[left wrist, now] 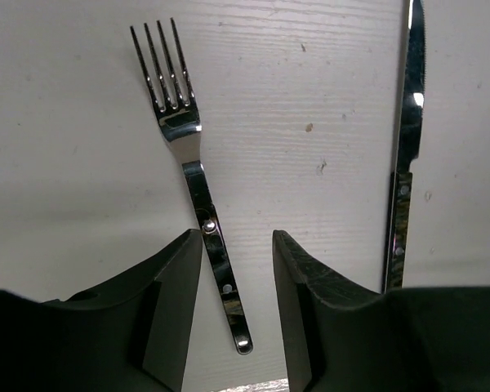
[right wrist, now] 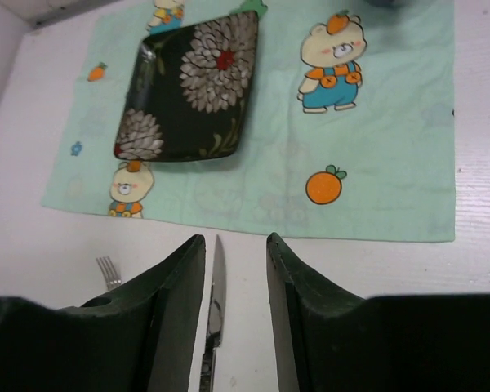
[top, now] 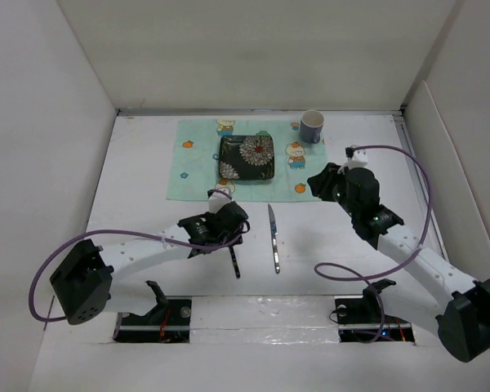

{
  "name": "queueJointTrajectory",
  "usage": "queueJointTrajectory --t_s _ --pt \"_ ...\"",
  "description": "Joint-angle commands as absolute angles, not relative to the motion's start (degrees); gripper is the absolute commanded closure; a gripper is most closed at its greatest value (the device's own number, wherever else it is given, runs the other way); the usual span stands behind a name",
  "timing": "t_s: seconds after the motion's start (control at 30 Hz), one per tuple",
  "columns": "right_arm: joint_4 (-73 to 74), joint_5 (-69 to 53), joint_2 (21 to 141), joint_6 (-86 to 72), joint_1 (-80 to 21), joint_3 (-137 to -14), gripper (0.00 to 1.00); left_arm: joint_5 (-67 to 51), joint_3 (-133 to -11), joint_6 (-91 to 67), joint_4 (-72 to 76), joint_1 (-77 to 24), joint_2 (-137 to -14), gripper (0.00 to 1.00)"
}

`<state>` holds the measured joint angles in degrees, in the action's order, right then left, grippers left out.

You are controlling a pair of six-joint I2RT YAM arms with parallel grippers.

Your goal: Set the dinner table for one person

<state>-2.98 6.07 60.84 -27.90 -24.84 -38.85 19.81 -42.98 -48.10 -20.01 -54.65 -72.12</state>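
Note:
On the white dinner table (top: 139, 175) a fork (left wrist: 198, 192) lies flat, tines pointing away from the left wrist camera. My left gripper (left wrist: 237, 233) stands open, its fingers on either side of the fork's handle without closing on it. In the top view only the handle of the fork (top: 234, 263) shows below the left gripper (top: 227, 233). A knife (top: 273, 238) lies just right of the fork. My right gripper (top: 320, 181) is open and empty. It hovers by the placemat's near right corner, and the knife (right wrist: 217, 282) shows on the table below, between its fingers.
A mint-green cartoon placemat (top: 196, 167) lies at the back with a black floral square plate (top: 247, 158) on it. A dark-rimmed mug (top: 312, 126) stands at the mat's far right corner. White walls close in three sides of the table.

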Motion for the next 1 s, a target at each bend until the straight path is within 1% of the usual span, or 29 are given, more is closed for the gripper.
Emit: queueJointTrajectory --t_s 0.0,0.13,0.3,0.43,0.57,0.67,0.7,0.77,0.8,0.9,0.97 --pt "-3.9 2.8 56.0 -26.4 -24.5 -38.0 0.58 23.9 -40.4 -58.6 -18.3 -55.7 -72.4 0.62" --pt "-2.8 0.4 54.7 -25.8 -23.5 -37.5 0.57 26.7 -39.9 -63.2 -19.3 -57.4 -75.3 0.6" --pt "-4.7 -3.0 56.4 -25.9 -23.5 -36.8 0.57 30.6 -42.1 -67.6 -22.2 -62.4 -81.7 0.6" --pt "-4.4 -3.6 57.7 -25.6 -23.5 -37.0 0.57 33.3 -44.6 -70.4 -26.9 -64.2 -88.8 0.62" --pt "-4.1 -3.1 56.3 -25.3 -22.9 -36.4 0.57 34.2 -45.2 -71.7 -28.1 -65.6 -91.7 0.65" --pt "-3.5 -4.2 55.5 -25.8 -21.7 -36.1 0.57 33.4 -44.5 -70.9 -27.4 -65.6 -92.5 0.74" --pt "-3.3 -4.4 54.6 -25.8 -21.1 -35.9 0.57 33.3 -44.1 -70.9 -27.6 -65.6 -92.6 0.81" --pt "-4.0 -4.3 53.4 -25.8 -20.4 -34.7 0.57 32.6 -43.3 -70.8 -28.0 -65.6 -92.6 0.91" --pt "-4.7 -4.6 52.8 -25.9 -19.6 -34.4 0.57 32.6 -43.3 -70.3 -28.9 -65.6 -92.5 1.0" --pt "-4.3 -6.8 52.7 -26.3 -18.9 -34.5 0.56 34.8 -46.1 -69.0 -34.9 -65.6 -90.4 1.0" --pt "-4.3 -7.2 53.1 -26.2 -18.9 -34.5 0.56 38.7 -50.2 -65.9 -37.8 -65.6 -87.0 1.0"
